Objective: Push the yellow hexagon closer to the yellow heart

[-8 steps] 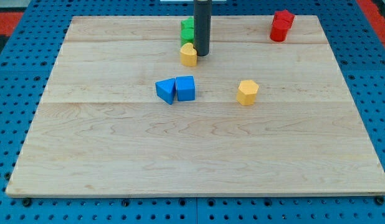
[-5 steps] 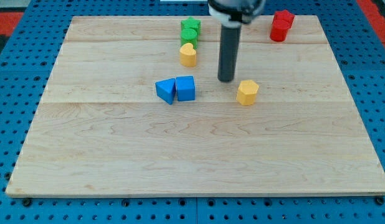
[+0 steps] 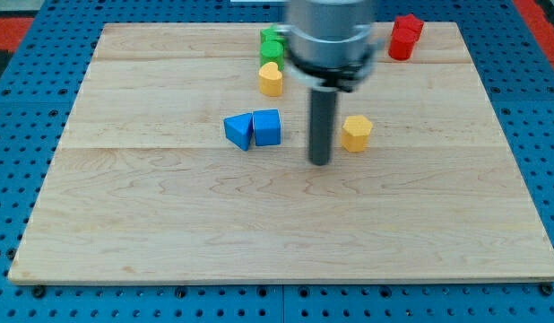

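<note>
The yellow hexagon (image 3: 356, 132) lies right of the board's middle. The yellow heart (image 3: 271, 79) sits up and to the left of it, just below the green blocks. My tip (image 3: 320, 162) rests on the board to the lower left of the hexagon, a short gap away and not touching it. The tip stands between the hexagon and the blue pair, slightly lower than both. The rod's wide grey upper part is blurred and hides part of the board's top middle.
Two blue blocks (image 3: 253, 129) sit side by side left of the tip. A green block (image 3: 272, 43) is at the top, partly hidden by the arm. A red block (image 3: 403, 36) is at the top right. The wooden board (image 3: 125, 224) ends on a blue pegboard.
My tip has moved from beside the yellow heart down and to the right, past the hexagon's left side, to a spot below and left of it. No block has moved.
</note>
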Robot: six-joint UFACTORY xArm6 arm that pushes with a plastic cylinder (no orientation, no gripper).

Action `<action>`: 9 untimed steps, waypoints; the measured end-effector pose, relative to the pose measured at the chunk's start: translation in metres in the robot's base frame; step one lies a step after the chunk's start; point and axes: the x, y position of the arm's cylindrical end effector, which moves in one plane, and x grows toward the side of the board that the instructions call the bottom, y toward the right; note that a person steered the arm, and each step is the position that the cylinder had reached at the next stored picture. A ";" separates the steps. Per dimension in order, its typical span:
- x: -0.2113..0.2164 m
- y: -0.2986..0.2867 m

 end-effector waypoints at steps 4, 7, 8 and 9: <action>-0.014 0.020; -0.083 -0.012; -0.093 -0.004; -0.093 -0.011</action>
